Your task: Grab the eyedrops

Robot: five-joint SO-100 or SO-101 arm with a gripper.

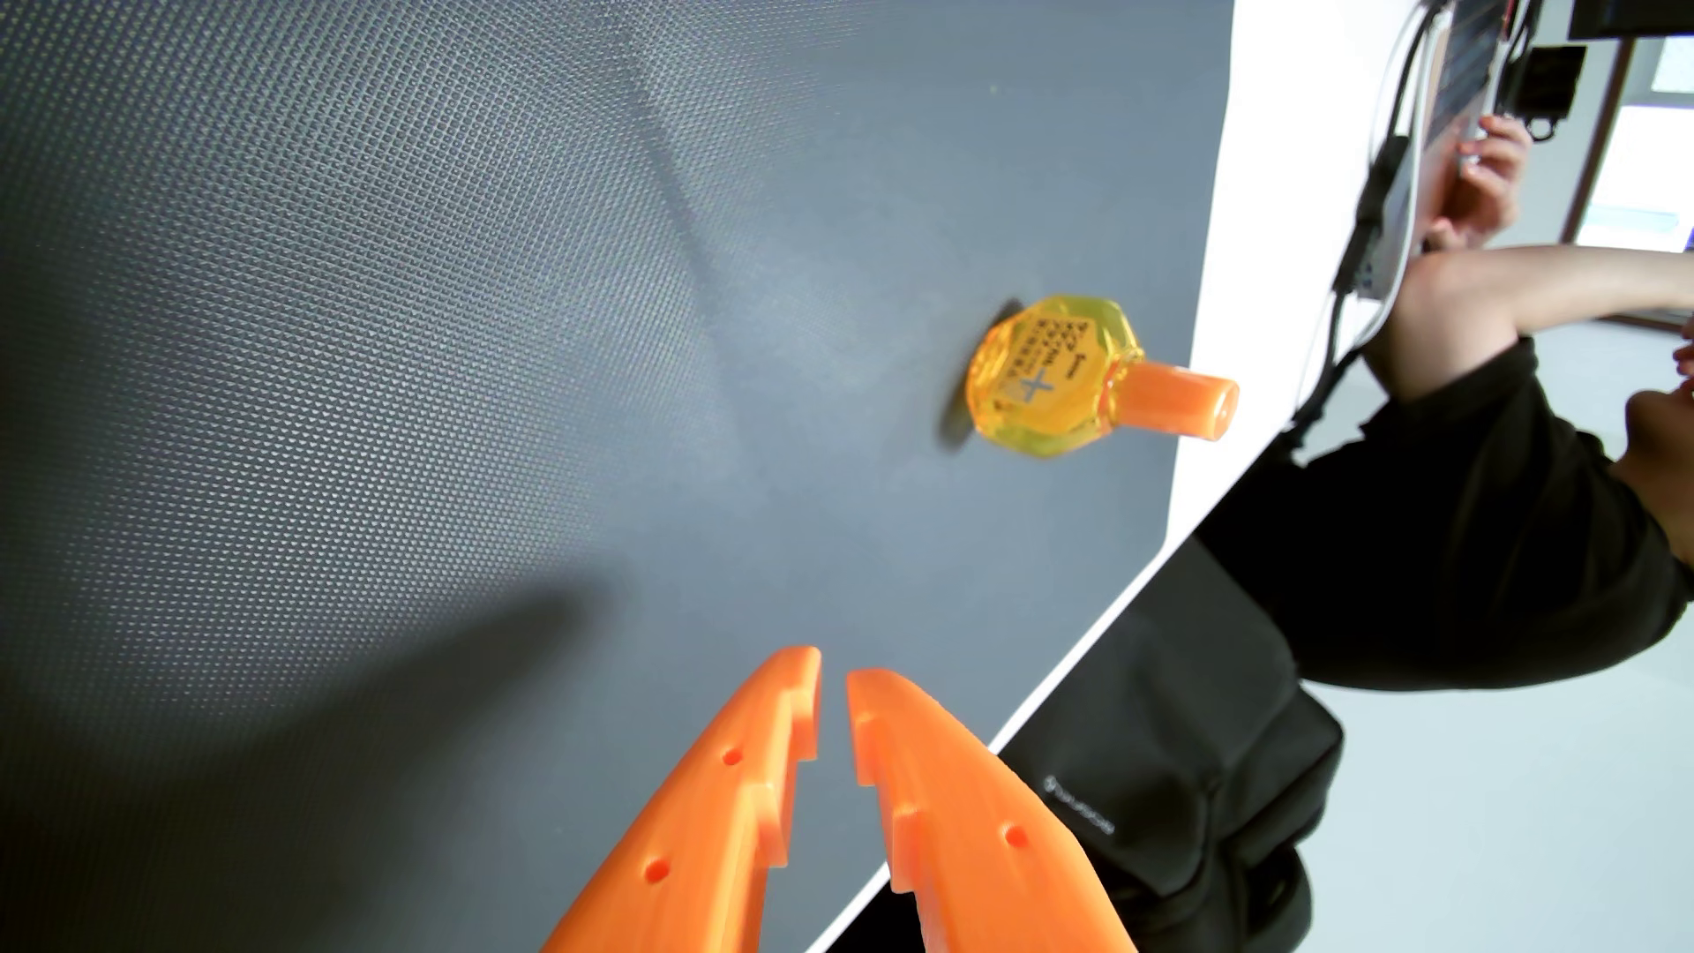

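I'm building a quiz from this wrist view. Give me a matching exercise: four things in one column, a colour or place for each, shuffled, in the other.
Things:
1. eyedrops bottle
2. end effector
3. mat
4. bag

Descriptions:
A. dark grey, textured
B. black, beyond the table edge
C. yellow with orange cap, on the mat
D. orange, at the bottom edge, fingertips slightly apart

Pairs: 1-C, 2-D, 3-A, 4-B

My wrist view is bright and mostly sharp. The white table (1283, 275) edge is blown out by glare. My gripper (832, 676) throws a soft, wide shadow left across the grey mat (367, 366); the eyedrops (1054, 376) cast a short dark one leftward.
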